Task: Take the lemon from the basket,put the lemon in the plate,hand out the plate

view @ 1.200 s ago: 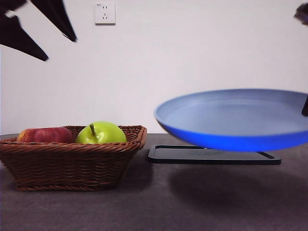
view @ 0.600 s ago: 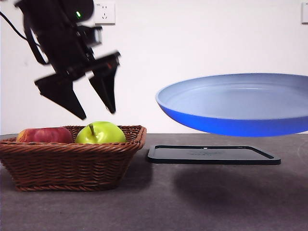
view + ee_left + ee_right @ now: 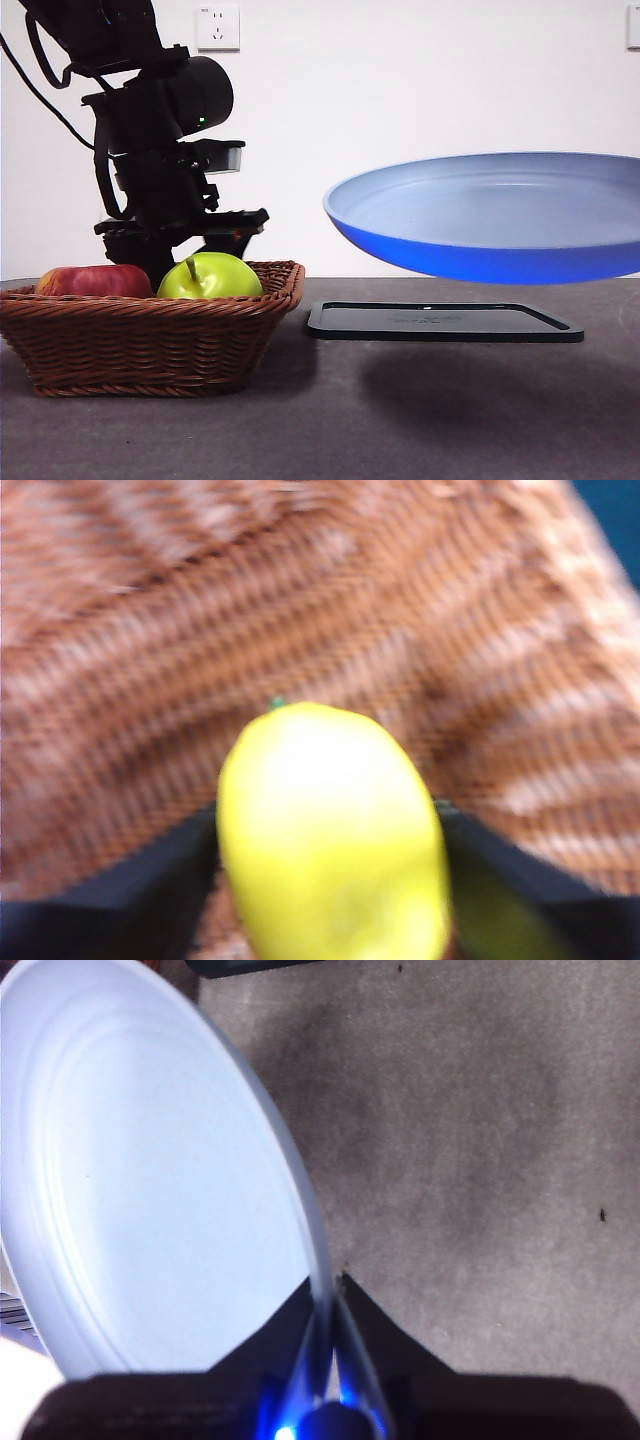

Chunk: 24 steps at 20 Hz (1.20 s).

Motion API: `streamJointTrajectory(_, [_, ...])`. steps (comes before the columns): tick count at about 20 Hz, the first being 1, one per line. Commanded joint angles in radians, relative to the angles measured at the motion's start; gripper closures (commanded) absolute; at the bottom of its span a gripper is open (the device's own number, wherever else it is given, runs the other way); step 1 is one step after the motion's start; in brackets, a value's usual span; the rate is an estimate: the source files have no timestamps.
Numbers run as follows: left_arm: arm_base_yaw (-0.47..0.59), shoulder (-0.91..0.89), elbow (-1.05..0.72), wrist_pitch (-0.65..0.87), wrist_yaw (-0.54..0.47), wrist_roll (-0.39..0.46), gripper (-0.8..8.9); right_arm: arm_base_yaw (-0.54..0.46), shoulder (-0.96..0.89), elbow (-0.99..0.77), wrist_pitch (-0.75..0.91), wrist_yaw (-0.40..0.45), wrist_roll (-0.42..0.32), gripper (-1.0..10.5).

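The yellow lemon [image 3: 330, 830] lies on the floor of the brown wicker basket [image 3: 150, 630], as the left wrist view shows. My left gripper [image 3: 328, 825] is open, with one black jaw close on each side of the lemon. In the front view the left gripper [image 3: 180, 240] reaches down into the back of the basket [image 3: 150, 330], and the lemon is hidden there. My right gripper [image 3: 330, 1300] is shut on the rim of the light-blue plate [image 3: 150, 1180]. The plate [image 3: 490, 225] hangs level and empty above the table at the right.
A green apple [image 3: 210, 277] and a red apple [image 3: 95, 281] sit in the front of the basket. A flat black tray [image 3: 445, 323] lies on the grey table under the plate. A wall outlet [image 3: 218, 27] is behind the left arm.
The left arm has come down from the upper left into the basket, its jaws now beside the lemon. The plate rose slightly a second ago and has held still since.
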<state>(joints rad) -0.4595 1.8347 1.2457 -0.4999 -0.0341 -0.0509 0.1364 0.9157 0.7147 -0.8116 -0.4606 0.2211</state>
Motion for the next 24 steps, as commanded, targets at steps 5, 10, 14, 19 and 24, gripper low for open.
streamJointTrajectory(5, [-0.004,-0.115,0.028,0.005,-0.014,0.029,6.61,0.001,0.016,0.01,0.036,0.018,0.012,9.4])
streamJointTrajectory(10, [-0.033,-0.419,0.039,-0.024,0.289,-0.046,6.61,0.003,0.113,0.01,0.097,0.04,0.084,9.4])
streamJointTrajectory(14, [-0.193,-0.436,0.038,-0.043,0.42,-0.094,6.61,0.003,0.142,0.011,0.141,-0.014,0.104,9.4])
streamJointTrajectory(19, [-0.436,-0.36,0.038,-0.026,0.183,-0.069,6.6,0.005,0.142,0.011,0.145,-0.04,0.104,9.4])
streamJointTrajectory(24, [-0.539,-0.211,0.038,0.032,0.102,-0.05,6.6,0.005,0.142,0.011,0.106,-0.04,0.102,9.4])
